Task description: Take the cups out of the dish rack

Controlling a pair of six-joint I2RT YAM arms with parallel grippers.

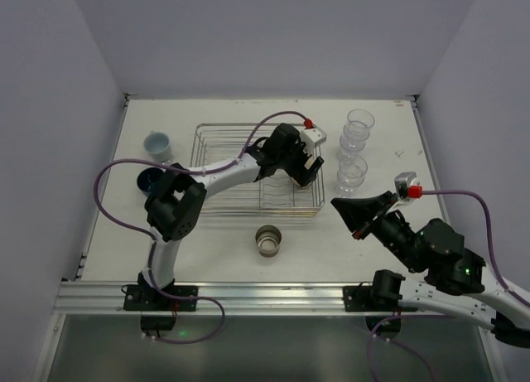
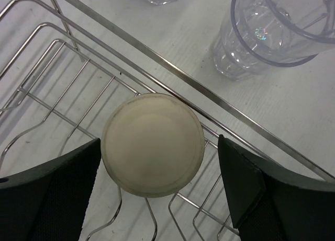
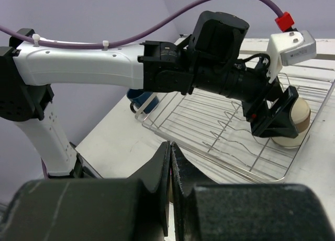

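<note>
The silver wire dish rack (image 1: 236, 171) stands mid-table. One cream cup (image 2: 152, 144) lies in its right end, bottom towards the left wrist camera; it also shows in the right wrist view (image 3: 297, 115). My left gripper (image 1: 303, 173) is open with a finger on each side of this cup (image 2: 158, 141). The left finger is at the cup's edge and the right finger stands apart. My right gripper (image 1: 348, 212) is shut and empty, above the table right of the rack's front corner (image 3: 170, 147). Clear tumblers (image 1: 354, 150) stand right of the rack.
A tan cup (image 1: 267, 239) stands on the table in front of the rack. A pale blue-white cup (image 1: 157, 144) and a dark blue cup (image 1: 149, 181) stand left of the rack. Stacked clear tumblers (image 2: 272, 32) are close outside the rack's rim (image 2: 172, 73).
</note>
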